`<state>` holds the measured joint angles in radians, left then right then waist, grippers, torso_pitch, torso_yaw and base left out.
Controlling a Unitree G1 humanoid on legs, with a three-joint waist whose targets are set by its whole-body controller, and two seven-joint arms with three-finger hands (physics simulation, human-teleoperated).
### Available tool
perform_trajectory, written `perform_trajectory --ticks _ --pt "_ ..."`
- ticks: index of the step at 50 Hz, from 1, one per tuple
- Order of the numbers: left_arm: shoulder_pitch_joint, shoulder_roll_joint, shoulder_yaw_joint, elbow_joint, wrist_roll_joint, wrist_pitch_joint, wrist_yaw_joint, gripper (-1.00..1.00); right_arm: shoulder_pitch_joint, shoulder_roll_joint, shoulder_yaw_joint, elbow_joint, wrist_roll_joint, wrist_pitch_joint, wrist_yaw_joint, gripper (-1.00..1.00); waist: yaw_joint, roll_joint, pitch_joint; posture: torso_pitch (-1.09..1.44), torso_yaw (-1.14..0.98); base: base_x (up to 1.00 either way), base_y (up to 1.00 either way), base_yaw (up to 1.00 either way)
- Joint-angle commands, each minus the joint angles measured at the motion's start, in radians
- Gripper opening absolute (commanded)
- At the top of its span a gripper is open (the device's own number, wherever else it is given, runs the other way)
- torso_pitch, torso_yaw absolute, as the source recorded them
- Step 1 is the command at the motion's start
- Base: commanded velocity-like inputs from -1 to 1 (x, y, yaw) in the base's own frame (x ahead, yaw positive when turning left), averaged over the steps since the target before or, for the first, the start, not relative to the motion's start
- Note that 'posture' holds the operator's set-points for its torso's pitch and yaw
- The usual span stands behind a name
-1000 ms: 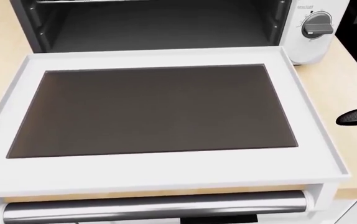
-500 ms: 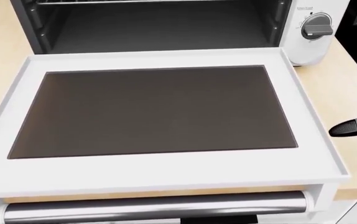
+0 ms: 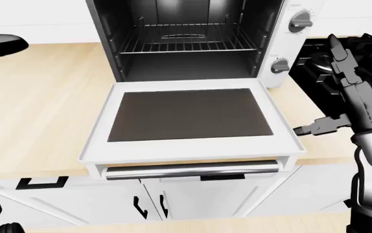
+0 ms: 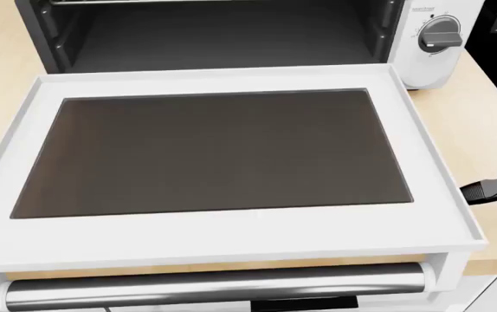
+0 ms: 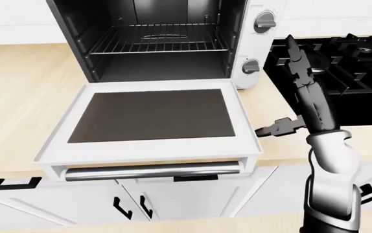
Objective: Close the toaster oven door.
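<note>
The white toaster oven (image 3: 276,43) stands on the wooden counter with its dark cavity and wire rack (image 3: 183,41) showing. Its door (image 3: 189,151) lies flat and fully open toward me, with dark glass (image 3: 186,114) in a white frame. A metal handle bar (image 3: 192,170) runs along the door's lower edge. My right hand (image 3: 322,87) is open with fingers spread, just right of the door's right edge and apart from it. Its thumb tip (image 4: 489,189) shows in the head view. My left hand (image 3: 1,46) is a dark shape at the far left, well away from the oven.
A black stove (image 3: 367,53) lies to the right of the oven, behind my right hand. Two knobs (image 3: 301,20) sit on the oven's right panel. Light wooden counter (image 3: 43,107) spreads to the left. White cabinet doors with black handles (image 3: 150,206) are below.
In the head view my right thumb tip has slid downward along the door's right edge. The door has not moved.
</note>
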<state>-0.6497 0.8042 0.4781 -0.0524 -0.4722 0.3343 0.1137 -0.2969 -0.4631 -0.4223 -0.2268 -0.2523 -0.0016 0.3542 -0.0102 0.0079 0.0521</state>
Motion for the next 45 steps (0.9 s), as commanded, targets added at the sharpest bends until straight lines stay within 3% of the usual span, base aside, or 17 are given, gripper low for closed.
perform_trajectory --ticks 1,23,45 --pt "-0.026 0.023 0.016 -0.025 0.001 -0.026 0.000 1.00 -0.021 -0.011 -0.011 -0.040 0.008 -0.014 -0.007 1.00 0.000 0.002 -0.022 0.00 0.00 0.00 0.00 0.00" --pt "-0.028 0.027 0.015 -0.024 0.000 -0.024 0.005 1.00 0.030 0.089 0.046 -0.119 0.019 0.010 0.029 1.00 -0.003 0.007 -0.026 0.00 0.00 0.00 0.00 0.00" --pt "-0.024 0.030 0.019 -0.018 -0.001 -0.031 0.003 1.00 -0.027 0.155 0.090 -0.367 0.194 0.410 -0.025 1.00 -0.012 0.018 -0.024 0.00 0.00 0.00 0.00 0.00"
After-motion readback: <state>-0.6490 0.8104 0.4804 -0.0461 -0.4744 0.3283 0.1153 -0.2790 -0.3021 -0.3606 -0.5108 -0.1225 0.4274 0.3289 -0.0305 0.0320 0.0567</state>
